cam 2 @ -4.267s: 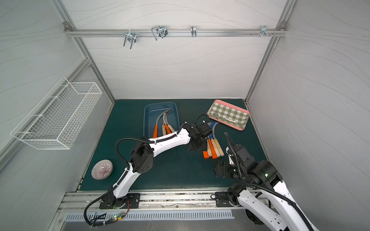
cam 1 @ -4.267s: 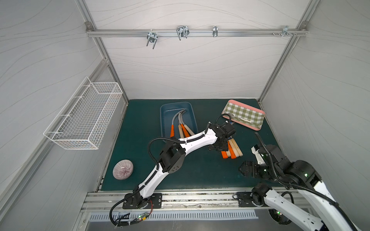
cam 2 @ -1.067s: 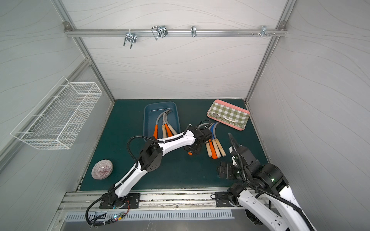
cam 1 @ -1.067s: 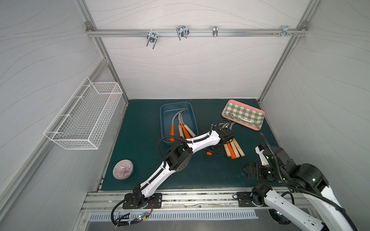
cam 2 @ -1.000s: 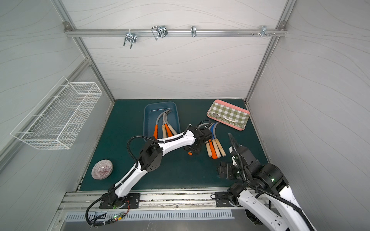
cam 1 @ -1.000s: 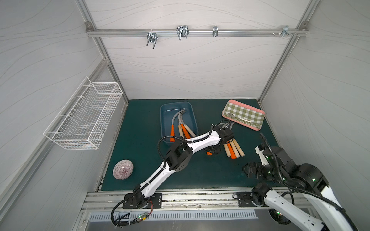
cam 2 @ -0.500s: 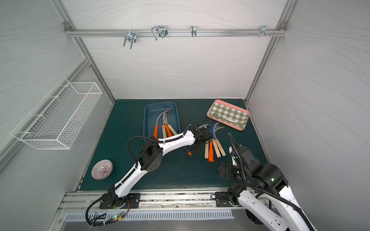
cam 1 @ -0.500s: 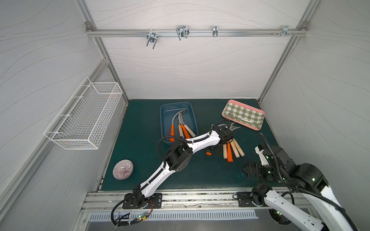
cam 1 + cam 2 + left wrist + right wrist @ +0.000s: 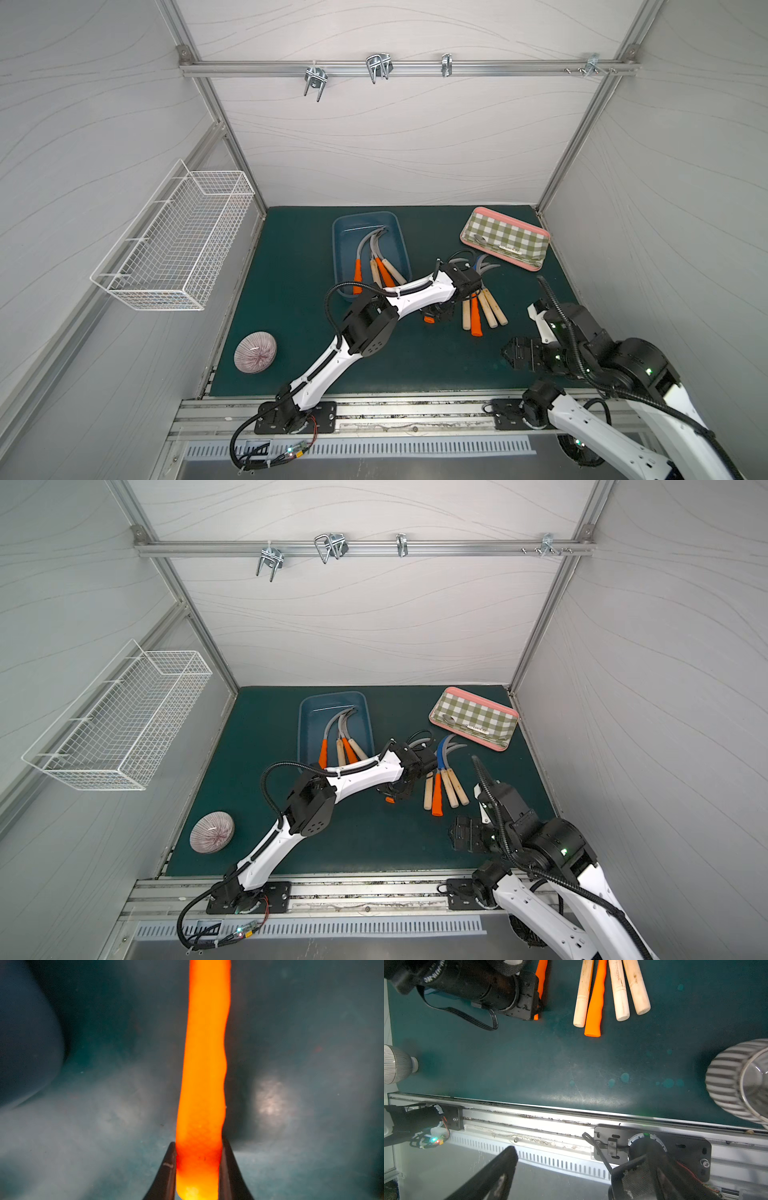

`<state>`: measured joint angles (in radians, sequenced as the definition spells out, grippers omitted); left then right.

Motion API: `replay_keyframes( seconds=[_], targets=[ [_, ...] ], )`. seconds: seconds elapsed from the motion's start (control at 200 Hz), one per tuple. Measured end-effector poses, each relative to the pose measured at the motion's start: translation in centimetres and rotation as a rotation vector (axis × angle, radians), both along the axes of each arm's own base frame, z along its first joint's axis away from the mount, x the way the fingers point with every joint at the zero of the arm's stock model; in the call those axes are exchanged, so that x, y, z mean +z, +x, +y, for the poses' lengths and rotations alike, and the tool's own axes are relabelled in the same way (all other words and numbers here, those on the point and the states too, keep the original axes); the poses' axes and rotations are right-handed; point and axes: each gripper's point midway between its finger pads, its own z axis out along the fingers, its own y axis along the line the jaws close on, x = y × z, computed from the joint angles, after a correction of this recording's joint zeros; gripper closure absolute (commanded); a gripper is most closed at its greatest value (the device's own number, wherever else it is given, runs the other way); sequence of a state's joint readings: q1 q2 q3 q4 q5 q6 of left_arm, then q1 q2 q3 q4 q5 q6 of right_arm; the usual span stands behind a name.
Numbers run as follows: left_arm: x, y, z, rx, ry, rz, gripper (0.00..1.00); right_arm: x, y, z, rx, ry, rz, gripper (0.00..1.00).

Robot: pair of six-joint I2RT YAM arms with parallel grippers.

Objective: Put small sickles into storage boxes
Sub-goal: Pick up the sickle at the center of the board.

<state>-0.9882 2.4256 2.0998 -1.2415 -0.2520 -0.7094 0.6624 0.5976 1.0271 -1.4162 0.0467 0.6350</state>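
Note:
The dark blue storage box (image 9: 345,235) (image 9: 311,723) lies at the back of the green mat, with several small sickles (image 9: 376,266) in it. Several more sickles (image 9: 478,309) (image 9: 442,787) lie side by side to its right, one with a blue blade (image 9: 441,746). My left gripper (image 9: 438,311) (image 9: 198,1144) is low on the mat between box and group, shut on an orange sickle handle (image 9: 204,1059) whose end (image 9: 428,319) pokes out; its blade is hidden. My right gripper (image 9: 515,357) (image 9: 564,1159) hovers open and empty over the front right edge.
A green-checked, pink-rimmed tray (image 9: 505,239) sits at the back right. A striped bowl (image 9: 254,351) stands upright at the front left, and another striped bowl (image 9: 737,1080) shows near my right arm. A white wire basket (image 9: 178,245) hangs on the left wall.
My left gripper has shut on the orange handle. The loose sickles beside it have swung a little, their handles now pointing more straight toward the front. The right arm has stayed put.

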Motion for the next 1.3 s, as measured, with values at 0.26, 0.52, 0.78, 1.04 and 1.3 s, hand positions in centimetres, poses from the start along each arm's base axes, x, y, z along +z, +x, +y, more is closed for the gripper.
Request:
replay_keyframes(
  seconds=[0.26, 0.52, 0.78, 1.04, 1.3],
  targets=[
    [1.7, -0.1, 0.3, 0.001, -0.014, -0.012, 0.81, 0.0, 0.4, 0.4, 0.002, 0.007, -0.002, 0.01],
    [3.7, -0.2, 0.4, 0.002, -0.046, -0.033, 0.80, -0.1, 0.8, 0.8, 0.003, 0.008, 0.001, 0.01],
    [5.0, -0.1, 0.6, 0.010, -0.070, -0.047, 0.80, -0.1, 1.2, 1.3, 0.009, 0.018, 0.004, 0.01],
    [7.5, 0.4, 1.0, 0.030, -0.118, -0.079, 0.80, -0.1, 1.8, 2.0, 0.019, 0.021, 0.005, 0.01],
    [9.5, 1.1, 3.1, 0.071, -0.137, -0.100, 0.80, 1.0, 3.0, 3.4, 0.051, 0.044, -0.014, 0.01]
  ],
)
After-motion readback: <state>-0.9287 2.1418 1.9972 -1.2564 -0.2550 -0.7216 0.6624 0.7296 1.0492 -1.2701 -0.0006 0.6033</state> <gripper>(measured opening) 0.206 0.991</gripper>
